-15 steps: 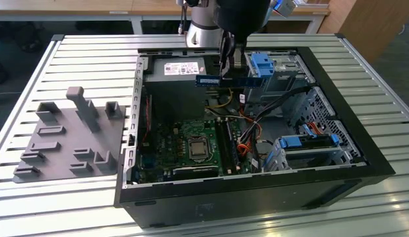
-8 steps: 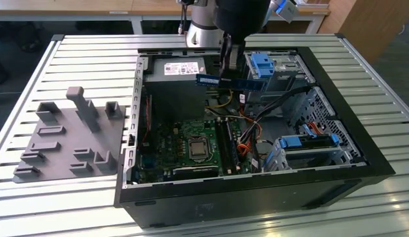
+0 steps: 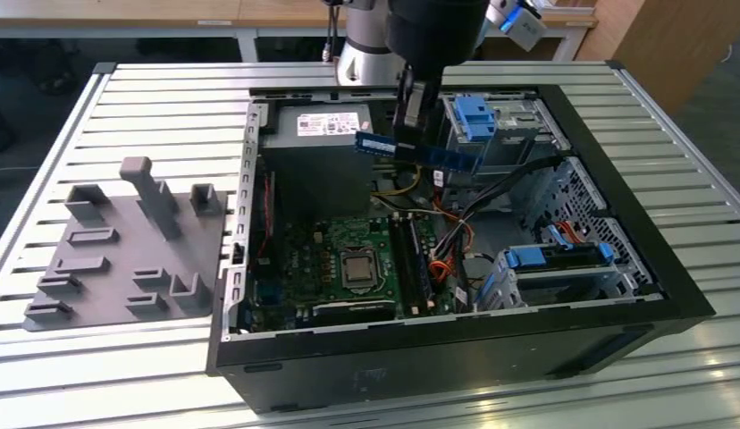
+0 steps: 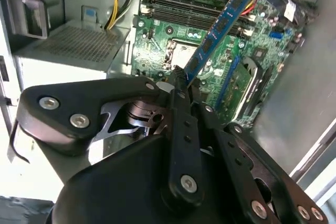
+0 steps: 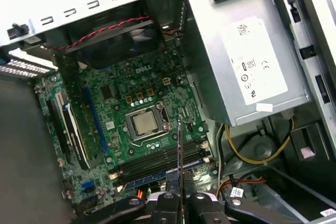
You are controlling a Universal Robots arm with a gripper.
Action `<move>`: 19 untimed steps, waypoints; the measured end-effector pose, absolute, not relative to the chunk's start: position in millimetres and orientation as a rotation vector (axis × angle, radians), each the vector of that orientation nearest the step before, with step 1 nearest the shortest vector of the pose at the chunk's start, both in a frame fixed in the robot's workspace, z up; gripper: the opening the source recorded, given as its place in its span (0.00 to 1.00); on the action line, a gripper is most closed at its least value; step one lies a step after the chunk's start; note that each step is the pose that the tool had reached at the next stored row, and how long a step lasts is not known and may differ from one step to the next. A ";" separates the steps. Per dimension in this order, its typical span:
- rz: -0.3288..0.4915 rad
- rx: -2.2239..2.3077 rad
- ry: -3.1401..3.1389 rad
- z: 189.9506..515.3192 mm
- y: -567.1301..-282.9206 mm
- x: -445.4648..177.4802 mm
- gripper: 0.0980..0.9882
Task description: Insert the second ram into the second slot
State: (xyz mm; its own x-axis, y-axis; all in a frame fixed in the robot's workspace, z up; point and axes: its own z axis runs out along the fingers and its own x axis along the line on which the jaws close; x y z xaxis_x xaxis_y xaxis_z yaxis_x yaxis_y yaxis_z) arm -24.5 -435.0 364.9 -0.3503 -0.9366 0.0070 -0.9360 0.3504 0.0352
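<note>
Your pincer (image 3: 406, 136) grips the ram (image 3: 448, 157) in the upper centre of the exterior view. It hangs well above the slots (image 3: 412, 264), not yet seated.

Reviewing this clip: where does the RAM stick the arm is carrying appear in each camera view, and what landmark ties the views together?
Exterior view: the second ram is held by the jaws above the open case.
Second wrist view: the second ram slants away from the jaws, chips facing the camera.
First wrist view: the second ram is seen edge-on, a thin dark line running out from the jaws.
Shared landmark: the processor socket.
</note>
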 end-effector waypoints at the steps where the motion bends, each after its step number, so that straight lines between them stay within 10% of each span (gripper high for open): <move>1: -0.038 1.754 -2.575 364.6 -435.0 -24.5 0.05; 19: -0.026 1.346 -2.806 359.2 -435.0 -24.5 0.05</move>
State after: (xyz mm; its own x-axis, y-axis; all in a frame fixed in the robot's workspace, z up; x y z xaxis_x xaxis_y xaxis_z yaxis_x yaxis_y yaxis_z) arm -24.5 -435.0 359.2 -0.6257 -0.7798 0.0198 -0.7793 0.6260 0.0280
